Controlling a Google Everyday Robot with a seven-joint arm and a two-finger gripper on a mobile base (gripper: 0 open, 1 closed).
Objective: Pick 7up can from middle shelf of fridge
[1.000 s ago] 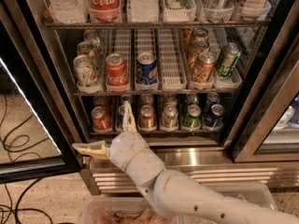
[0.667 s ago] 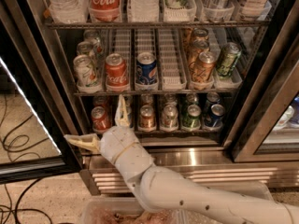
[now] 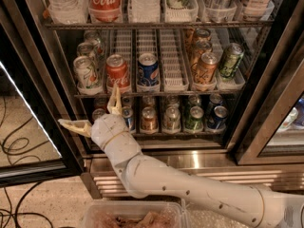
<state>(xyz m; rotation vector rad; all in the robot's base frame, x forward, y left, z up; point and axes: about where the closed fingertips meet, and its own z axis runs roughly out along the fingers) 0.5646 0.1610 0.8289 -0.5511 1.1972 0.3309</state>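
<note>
The fridge (image 3: 266, 87) is open, and its middle shelf (image 3: 173, 63) has long white lanes with cans in them. The 7up can (image 3: 86, 73) stands up at the front of the lane on the far left, with more cans lined up behind it. Just beside it, one lane over, is a red can (image 3: 117, 71), then a blue can (image 3: 148, 69). The next lane has no can at the front. After that comes an orange can (image 3: 206, 67), and a green can (image 3: 230, 60) leans at the far end. The gripper (image 3: 87, 103) is low on the left, in front of the bottom row of cans and under the middle shelf. Its jaws are wide open and hold nothing. One finger points up, and its tip sits at the shelf edge just under the red can. The other finger points left, over the dark door frame. The gripper is near the 7up can but not touching it. The white arm (image 3: 190, 186) comes up from the bottom right, above a clear tub (image 3: 133, 212) on the floor.
</note>
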